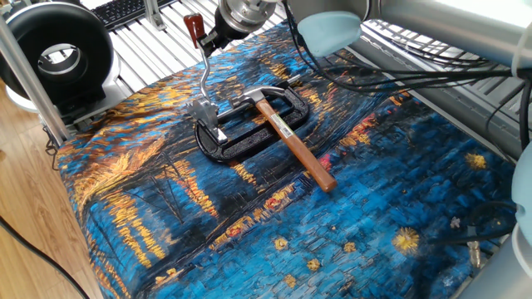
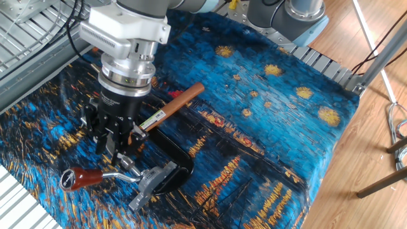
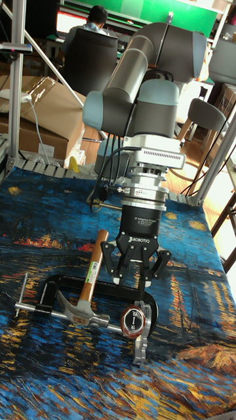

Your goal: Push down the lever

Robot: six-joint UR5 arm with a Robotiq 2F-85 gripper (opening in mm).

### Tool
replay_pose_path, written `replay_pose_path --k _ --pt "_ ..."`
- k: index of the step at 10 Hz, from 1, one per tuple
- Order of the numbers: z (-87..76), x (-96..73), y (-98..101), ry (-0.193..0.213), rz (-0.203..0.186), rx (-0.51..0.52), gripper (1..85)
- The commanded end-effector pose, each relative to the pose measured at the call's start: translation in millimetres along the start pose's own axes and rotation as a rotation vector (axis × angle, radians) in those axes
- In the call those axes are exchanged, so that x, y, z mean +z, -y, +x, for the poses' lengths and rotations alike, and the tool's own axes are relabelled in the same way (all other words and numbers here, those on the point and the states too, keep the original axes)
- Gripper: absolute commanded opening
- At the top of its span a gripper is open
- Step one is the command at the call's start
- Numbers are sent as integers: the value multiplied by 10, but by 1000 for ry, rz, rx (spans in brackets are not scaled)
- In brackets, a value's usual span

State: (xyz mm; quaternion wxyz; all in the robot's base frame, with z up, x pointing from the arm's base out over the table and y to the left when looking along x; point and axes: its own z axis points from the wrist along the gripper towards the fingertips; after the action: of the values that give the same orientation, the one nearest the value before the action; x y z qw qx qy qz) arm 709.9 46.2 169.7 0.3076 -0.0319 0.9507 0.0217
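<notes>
Black two-finger gripper hangs w/ fingers about half open, pinching nothing, tip just beside the dark red rubbery end of the thin bent silver metal lever. Rod stands near upright from its silver bracket on the black oval base (wooden-handled steel-headed hammer lies across that base). Gripper sits on the base side of the knob, approx. level w/ it. No containers on the table.
</notes>
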Motion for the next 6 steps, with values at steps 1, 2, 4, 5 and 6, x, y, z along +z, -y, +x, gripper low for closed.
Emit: replay_pose_path --k 1,2,4,5,6 --pt "20 35 -4 11 2 11 417" --pt "31 48 -25 14 -4 22 413" --pt "63 67 -31 12 6 35 410" --pt "87 65 -10 3 14 33 410" --pt "205 62 18 -43 25 18 403"
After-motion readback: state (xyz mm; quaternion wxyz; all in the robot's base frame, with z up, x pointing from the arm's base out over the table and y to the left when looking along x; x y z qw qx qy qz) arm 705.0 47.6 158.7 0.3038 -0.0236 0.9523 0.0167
